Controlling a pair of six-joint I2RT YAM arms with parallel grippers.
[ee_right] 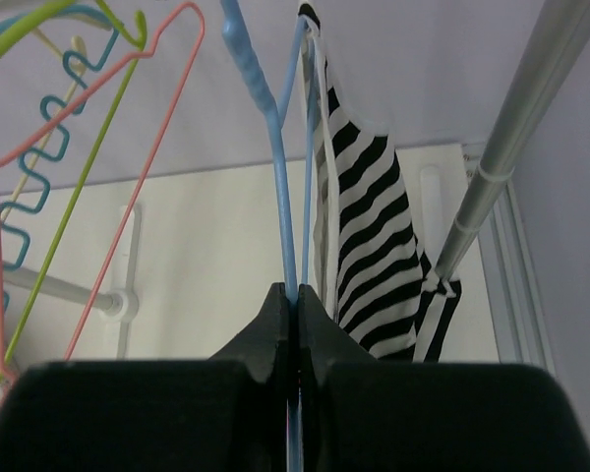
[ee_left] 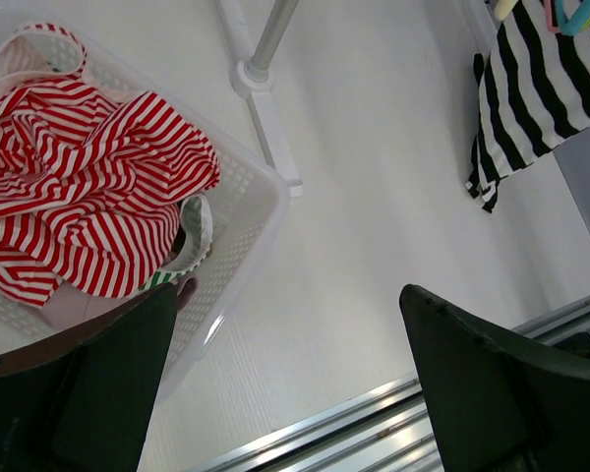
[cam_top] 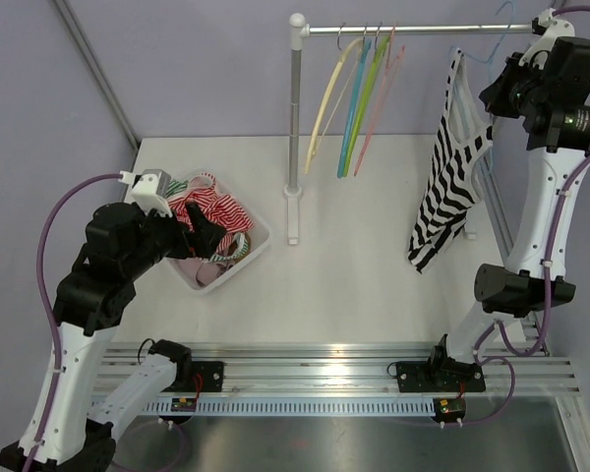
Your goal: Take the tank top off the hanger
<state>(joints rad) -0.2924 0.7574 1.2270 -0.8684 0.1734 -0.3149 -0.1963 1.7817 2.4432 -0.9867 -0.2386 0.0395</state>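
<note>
Black-and-white striped knit, the tank top hangs limp from a thin, pale blue plastic hanger at the 2 o'clock corner of the white table. Its wavy bands drape into soft folds and the hem trails low towards the table. One strap is looped over the outer end of the hanger away from the hook.

The right gripper is up at the rail, its matte black fingers clenched flat together on the hanger's two slim strands. The striped cloth falls just beside them at 1 o'clock in the wrist view.

Along the shiny metal rail, towards 12 o'clock, four spare hangers dangle bare in cream, blue, green and pink, the blue one with wavy notches. A smooth round post holds up the rail's left end.

At 9 o'clock sits a white perforated plastic basket, rectangular with rounded corners. It is heaped with a crumpled red-and-white striped top over other cloth. The left gripper hovers over the basket's near corner, released, its broad dark fingers spread wide and holding nothing.
</note>
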